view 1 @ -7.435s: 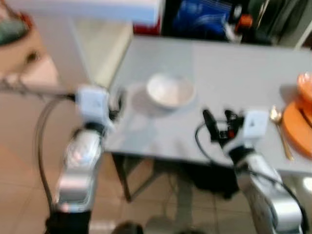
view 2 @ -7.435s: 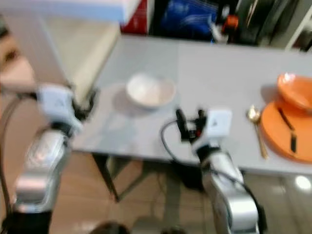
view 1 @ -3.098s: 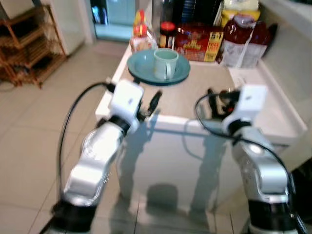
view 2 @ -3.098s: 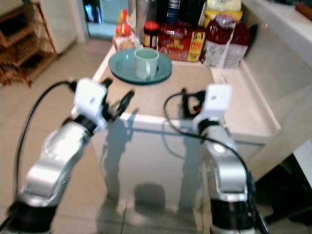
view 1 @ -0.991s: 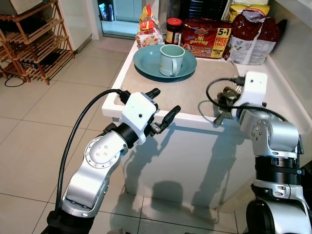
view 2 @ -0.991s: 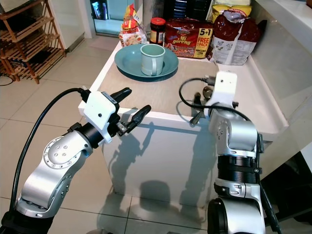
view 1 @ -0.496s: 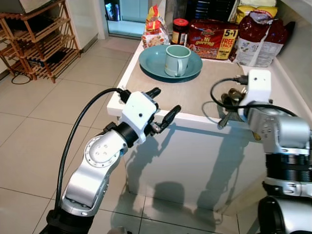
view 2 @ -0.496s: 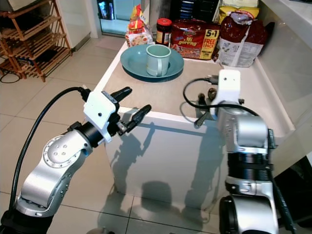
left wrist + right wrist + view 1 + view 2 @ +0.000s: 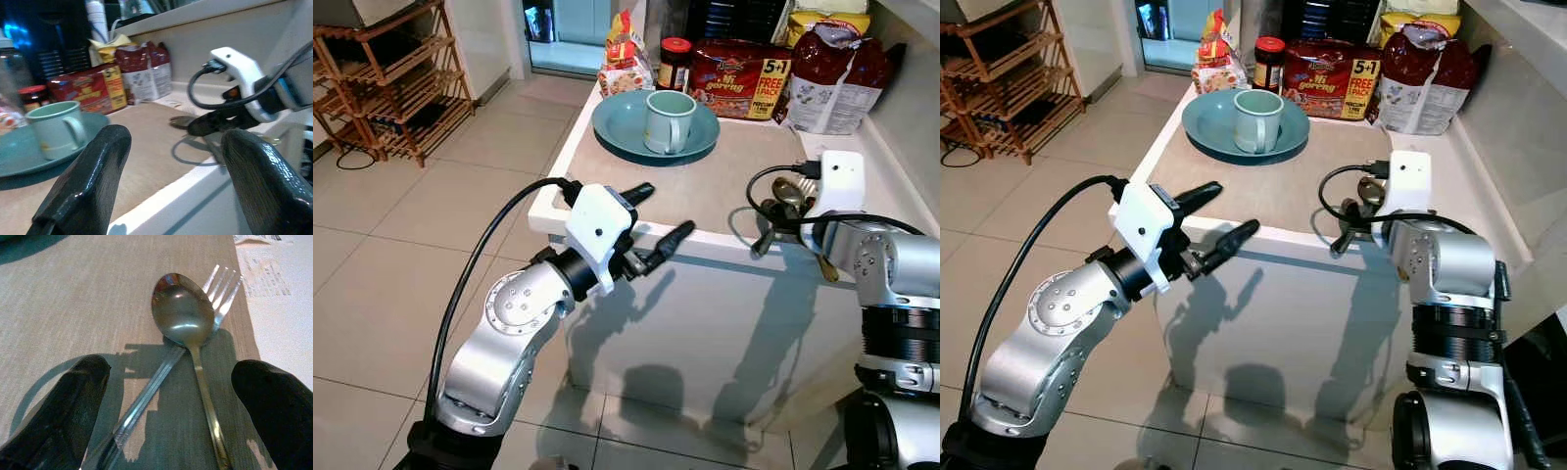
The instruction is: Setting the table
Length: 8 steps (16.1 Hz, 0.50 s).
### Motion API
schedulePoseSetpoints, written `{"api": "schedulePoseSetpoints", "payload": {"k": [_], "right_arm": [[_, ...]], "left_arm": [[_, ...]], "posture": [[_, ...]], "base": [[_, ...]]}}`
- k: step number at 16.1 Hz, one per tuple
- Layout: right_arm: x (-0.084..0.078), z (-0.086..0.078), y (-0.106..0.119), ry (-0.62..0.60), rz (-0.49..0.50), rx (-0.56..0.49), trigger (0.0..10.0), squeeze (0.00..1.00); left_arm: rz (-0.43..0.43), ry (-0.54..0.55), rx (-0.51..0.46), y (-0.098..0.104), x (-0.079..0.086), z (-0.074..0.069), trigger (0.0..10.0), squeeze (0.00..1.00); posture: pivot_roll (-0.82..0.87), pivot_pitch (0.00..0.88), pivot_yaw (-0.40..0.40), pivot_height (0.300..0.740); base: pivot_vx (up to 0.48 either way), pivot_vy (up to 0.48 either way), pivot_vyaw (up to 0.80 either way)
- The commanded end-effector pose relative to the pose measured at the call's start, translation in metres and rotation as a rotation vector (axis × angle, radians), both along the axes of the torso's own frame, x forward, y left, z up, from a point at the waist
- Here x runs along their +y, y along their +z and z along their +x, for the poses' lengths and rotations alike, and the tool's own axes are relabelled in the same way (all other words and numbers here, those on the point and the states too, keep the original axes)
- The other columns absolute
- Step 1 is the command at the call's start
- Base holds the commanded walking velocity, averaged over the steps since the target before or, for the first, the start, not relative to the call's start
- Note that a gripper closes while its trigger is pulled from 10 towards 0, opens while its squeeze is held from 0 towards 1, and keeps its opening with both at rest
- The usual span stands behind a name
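Two shiny things, a gold-coloured spoon (image 9: 185, 318) and a silver fork (image 9: 166, 369), lie crossed on the tan counter (image 9: 724, 186), right between the spread fingers of the right gripper (image 9: 171, 401). The spoon's bowl rests on the fork, near its prongs. The left gripper (image 9: 658, 220) hangs wide open at the counter's front edge. Beyond it a pale green mug (image 9: 668, 121) stands on a blue-green plate (image 9: 617, 122).
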State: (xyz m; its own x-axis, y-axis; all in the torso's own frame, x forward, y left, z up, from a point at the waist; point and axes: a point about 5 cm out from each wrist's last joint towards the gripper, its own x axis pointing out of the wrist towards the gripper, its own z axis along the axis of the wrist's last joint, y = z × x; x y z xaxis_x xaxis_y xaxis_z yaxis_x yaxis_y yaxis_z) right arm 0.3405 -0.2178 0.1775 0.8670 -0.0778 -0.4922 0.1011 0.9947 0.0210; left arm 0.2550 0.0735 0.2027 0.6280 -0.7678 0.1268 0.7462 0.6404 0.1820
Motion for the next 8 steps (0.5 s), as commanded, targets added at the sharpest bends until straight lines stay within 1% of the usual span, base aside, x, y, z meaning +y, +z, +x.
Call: {"api": "schedulePoseSetpoints", "payload": {"k": [1,3,5,6,7,8], "right_arm": [[-0.009,-0.001,0.0,-0.02,0.009,0.016,10.0,0.0],[-0.015,-0.002,-0.002,-0.035,0.016,0.024,10.0,0.0],[-0.017,-0.002,-0.004,-0.029,0.026,0.037,10.0,0.0],[-0.019,0.0,-0.006,-0.028,0.023,0.038,10.0,0.0],[-0.02,0.002,-0.006,-0.018,0.021,0.026,10.0,0.0],[-0.02,0.003,-0.007,-0.016,0.018,0.032,10.0,0.0]], "left_arm": [[-0.008,-0.06,0.013,0.003,-0.005,-0.005,10.0,0.0],[-0.002,-0.105,0.051,0.0,-0.006,-0.009,10.0,0.0],[0.025,-0.117,0.071,-0.002,-0.006,-0.009,10.0,0.0],[0.053,-0.111,0.076,-0.004,-0.005,-0.008,10.0,0.0],[0.081,-0.079,0.067,-0.005,-0.002,-0.004,10.0,0.0],[0.089,-0.066,0.061,-0.005,-0.001,-0.002,10.0,0.0]], "posture": [[0.06,0.0,-0.04,0.74],[0.06,0.0,-0.041,0.74],[0.06,0.0,-0.039,0.74],[0.06,0.0,-0.038,0.74],[0.06,0.0,-0.037,0.74],[0.06,0.0,-0.036,0.74]], "base": [[0.0,0.0,0.0],[0.0,0.0,0.0],[0.0,0.0,0.0],[0.0,0.0,0.0],[0.0,0.0,0.0],[0.0,0.0,0.0]]}}
